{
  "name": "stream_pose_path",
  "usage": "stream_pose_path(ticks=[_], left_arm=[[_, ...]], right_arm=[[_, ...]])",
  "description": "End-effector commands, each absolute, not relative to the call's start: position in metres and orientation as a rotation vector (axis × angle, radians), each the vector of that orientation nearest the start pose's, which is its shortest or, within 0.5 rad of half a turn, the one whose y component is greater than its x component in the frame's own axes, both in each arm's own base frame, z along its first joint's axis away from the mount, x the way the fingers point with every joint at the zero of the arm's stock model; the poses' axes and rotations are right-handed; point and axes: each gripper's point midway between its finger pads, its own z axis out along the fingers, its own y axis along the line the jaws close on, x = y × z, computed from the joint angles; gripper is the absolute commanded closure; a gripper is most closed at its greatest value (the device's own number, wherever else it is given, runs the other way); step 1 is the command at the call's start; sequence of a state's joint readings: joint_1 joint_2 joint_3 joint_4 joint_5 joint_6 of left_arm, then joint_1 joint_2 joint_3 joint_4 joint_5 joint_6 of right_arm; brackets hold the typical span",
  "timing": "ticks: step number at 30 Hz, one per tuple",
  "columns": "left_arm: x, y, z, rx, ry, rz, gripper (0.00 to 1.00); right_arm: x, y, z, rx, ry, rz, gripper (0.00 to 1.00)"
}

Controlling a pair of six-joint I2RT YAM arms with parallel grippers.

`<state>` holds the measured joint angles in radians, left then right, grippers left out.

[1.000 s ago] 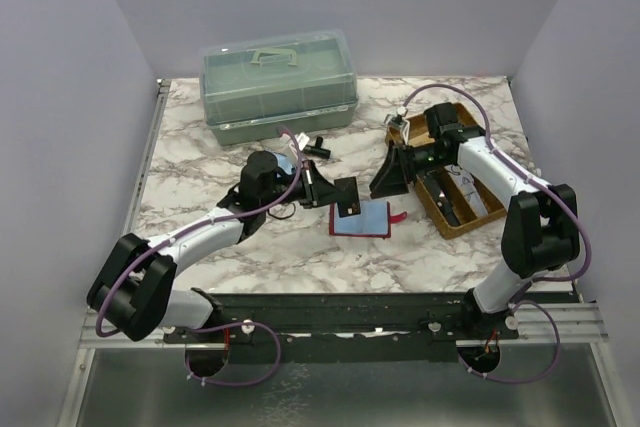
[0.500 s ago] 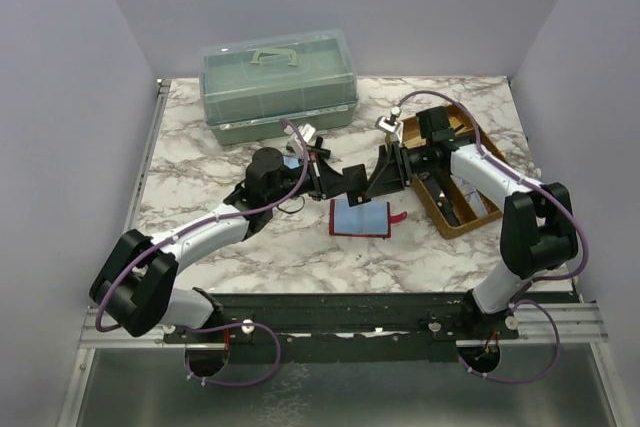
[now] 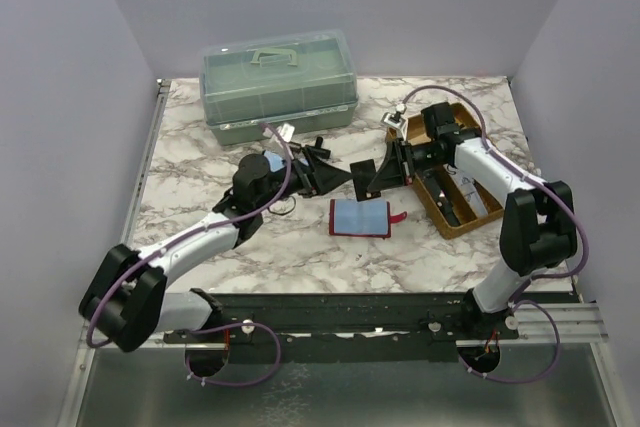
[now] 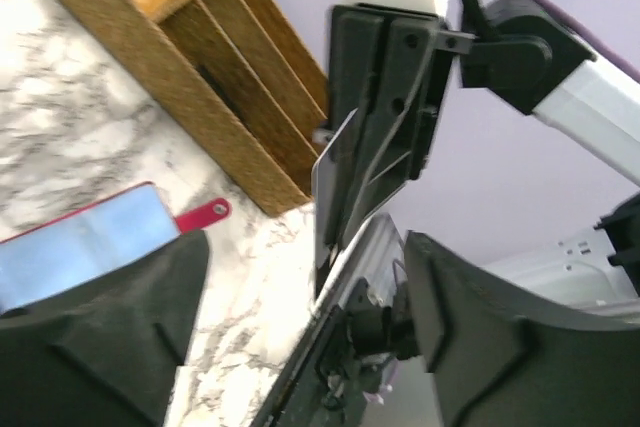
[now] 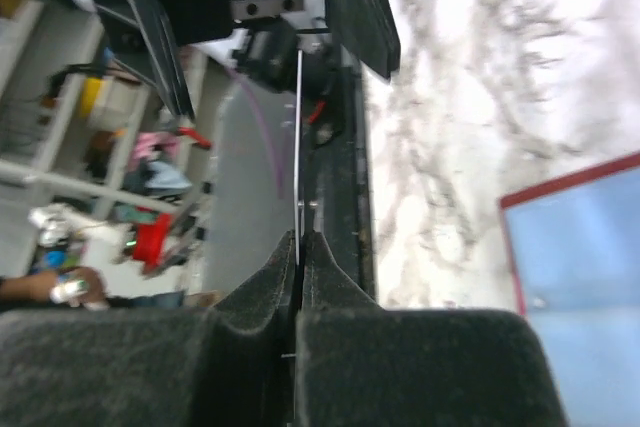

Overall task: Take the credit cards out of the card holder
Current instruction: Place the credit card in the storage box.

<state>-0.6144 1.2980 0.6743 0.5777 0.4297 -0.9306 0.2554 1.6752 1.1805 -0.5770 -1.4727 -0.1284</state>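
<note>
Noted a handover finished within the last second; found the right gripper (image 5: 300,239) now pinched shut on the edge of one credit card (image 5: 299,137), having closed from wide; found the left gripper (image 4: 300,347) released from its earlier clamp and spread well apart either side of that card. Observed the card held in the air between the arms, clear of the table (image 3: 200,147); observed the card holder (image 3: 360,217) lying open and flat just nearer the bases, blue panels up. Judged this card extracted and ready for setting down; unable to tell whether others remain inside.
</note>
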Motion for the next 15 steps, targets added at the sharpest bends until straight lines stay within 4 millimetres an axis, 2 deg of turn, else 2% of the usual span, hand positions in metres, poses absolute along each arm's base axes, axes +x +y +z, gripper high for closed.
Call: stream_pose_path(ticks=[1, 3, 7, 11, 15], left_arm=[[0.282, -0.267, 0.234, -0.139, 1.808, -1.384, 0.03], [0.281, -0.251, 0.23, -0.183, 1.812, -1.39, 0.01], [0.276, -0.229, 0.22, -0.224, 1.859, -1.411, 0.01], [0.273, -0.218, 0.213, -0.218, 1.906, -1.35, 0.01], [0.275, -0.213, 0.209, -0.194, 1.955, -1.29, 0.01]], right_arm=[[0.27, 0.221, 0.194, -1.033, 2.028, 1.486, 1.0], [0.288, 0.197, 0.186, -0.995, 2.112, 1.334, 1.0], [0.319, 0.127, 0.182, -0.808, 2.233, 1.103, 1.0], [0.317, 0.067, 0.165, -0.73, 2.41, 0.872, 1.0], [0.314, 0.031, 0.152, -0.716, 2.509, 0.686, 1.0]])
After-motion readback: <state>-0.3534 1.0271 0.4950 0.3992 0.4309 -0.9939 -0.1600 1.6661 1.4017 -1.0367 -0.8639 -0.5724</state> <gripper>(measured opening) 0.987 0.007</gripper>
